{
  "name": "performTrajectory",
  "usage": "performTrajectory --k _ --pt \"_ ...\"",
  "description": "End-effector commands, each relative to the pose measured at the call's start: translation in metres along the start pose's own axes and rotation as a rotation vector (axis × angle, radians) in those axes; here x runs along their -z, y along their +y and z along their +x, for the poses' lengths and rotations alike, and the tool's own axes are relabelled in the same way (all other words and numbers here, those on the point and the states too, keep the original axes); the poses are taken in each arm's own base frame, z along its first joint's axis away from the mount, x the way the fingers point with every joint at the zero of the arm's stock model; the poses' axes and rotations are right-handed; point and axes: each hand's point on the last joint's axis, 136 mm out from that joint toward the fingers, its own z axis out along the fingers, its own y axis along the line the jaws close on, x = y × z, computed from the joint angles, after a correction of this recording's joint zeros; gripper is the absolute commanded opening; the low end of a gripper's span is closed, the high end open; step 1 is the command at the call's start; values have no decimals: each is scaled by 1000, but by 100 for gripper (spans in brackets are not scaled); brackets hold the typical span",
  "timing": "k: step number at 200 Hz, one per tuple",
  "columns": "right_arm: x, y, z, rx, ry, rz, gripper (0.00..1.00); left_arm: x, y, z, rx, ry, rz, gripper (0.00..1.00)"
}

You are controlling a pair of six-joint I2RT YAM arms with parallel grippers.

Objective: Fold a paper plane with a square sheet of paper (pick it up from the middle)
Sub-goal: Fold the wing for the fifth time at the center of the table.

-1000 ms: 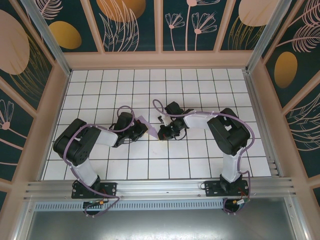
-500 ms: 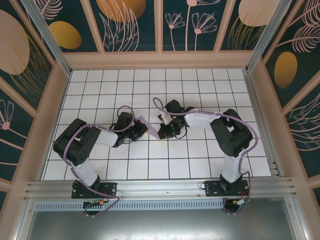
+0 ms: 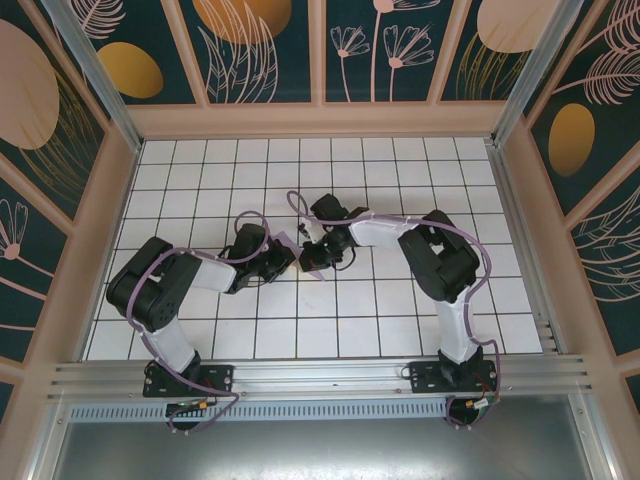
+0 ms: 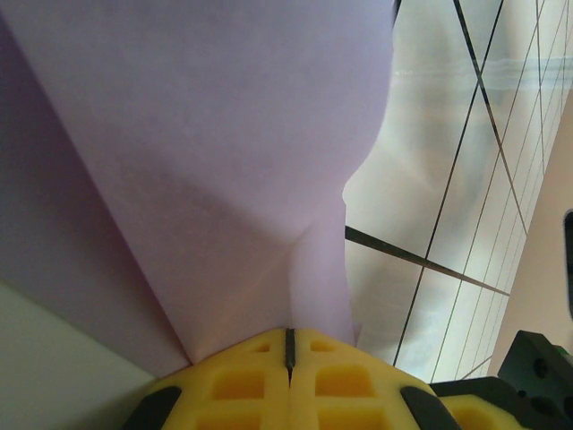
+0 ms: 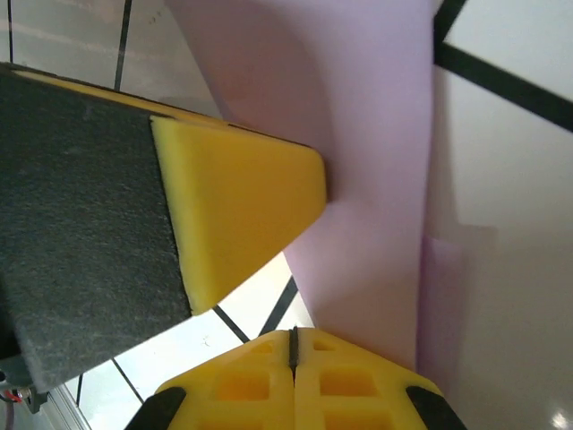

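1. The closed left hand pinches the lilac paper sheet (image 3: 284, 240) at its left edge; the closed right hand (image 5: 293, 345) is just beside the sheet.
2. We see open tabletop (image 3: 400, 170) around the sheet.

You swung the right arm's elbow inward and carried the right gripper (image 3: 312, 256) across toward the left gripper (image 3: 284, 259). The gap between the two closed, and the right one ended just beside the paper (image 3: 285, 241).
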Motion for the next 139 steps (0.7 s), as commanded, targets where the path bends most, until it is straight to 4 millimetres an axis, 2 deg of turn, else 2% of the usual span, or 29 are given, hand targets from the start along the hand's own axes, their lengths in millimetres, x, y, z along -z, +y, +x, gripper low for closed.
performTrajectory --k 1,45,75,97,139 --pt "-3 -9 1 -24 18 30 0 -2 102 12 46 -17 -362 0" --pt "1 -28 12 -53 27 24 0 -1 106 12 48 -21 -378 0" --pt "-5 -40 41 -77 82 35 0 1 110 12 51 -24 -391 0" --pt "-2 -50 61 -95 105 56 0 1 112 13 54 -23 -401 0" --pt "10 -50 87 -119 115 59 0 1 117 13 62 -24 -414 0"
